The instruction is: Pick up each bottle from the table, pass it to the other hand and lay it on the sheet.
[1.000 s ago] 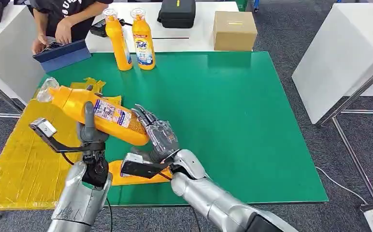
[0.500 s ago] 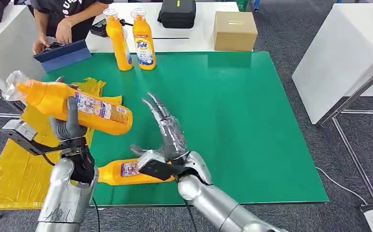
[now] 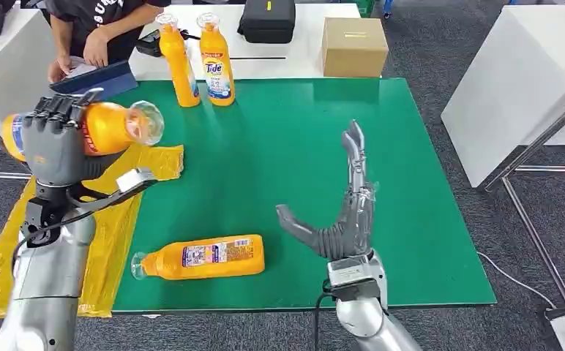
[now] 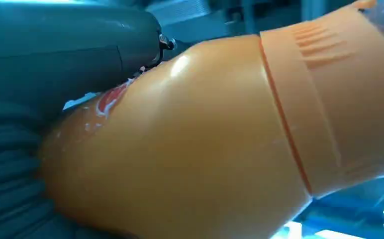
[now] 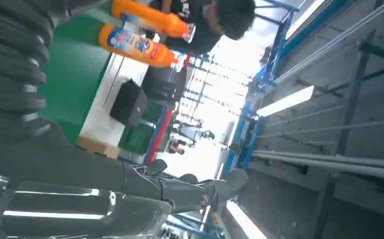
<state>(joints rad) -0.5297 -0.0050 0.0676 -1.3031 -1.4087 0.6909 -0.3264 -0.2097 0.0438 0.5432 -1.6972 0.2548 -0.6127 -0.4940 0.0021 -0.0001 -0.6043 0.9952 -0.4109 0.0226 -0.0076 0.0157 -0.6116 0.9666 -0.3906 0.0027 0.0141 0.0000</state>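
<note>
My left hand (image 3: pixel 58 146) grips an orange bottle (image 3: pixel 111 126) lying sideways in the air above the yellow sheet (image 3: pixel 45 241), its clear cap toward the table's middle. Up close, that orange bottle (image 4: pixel 190 144) presses against my left hand (image 4: pixel 41 99). My right hand (image 3: pixel 345 212) stands open over the green mat (image 3: pixel 382 146), fingers pointing up, holding nothing. Another orange bottle (image 3: pixel 200 257) lies on the mat near the front edge. Two upright orange bottles (image 3: pixel 179 64) (image 3: pixel 217 62) stand at the mat's far edge, and both orange bottles (image 5: pixel 140 46) (image 5: pixel 152 18) appear beyond my right hand (image 5: pixel 130 184).
A person (image 3: pixel 93 29) leans over a blue case (image 3: pixel 93 82) at the far left. A cardboard box (image 3: pixel 354 45) and a black bag (image 3: pixel 267 20) sit on the white table behind the mat. White tables flank both sides.
My left hand has turned the held bottle around, cap now toward the table's middle, and lifted it over the sheet. My right hand has pulled away to the right and stands upright.
</note>
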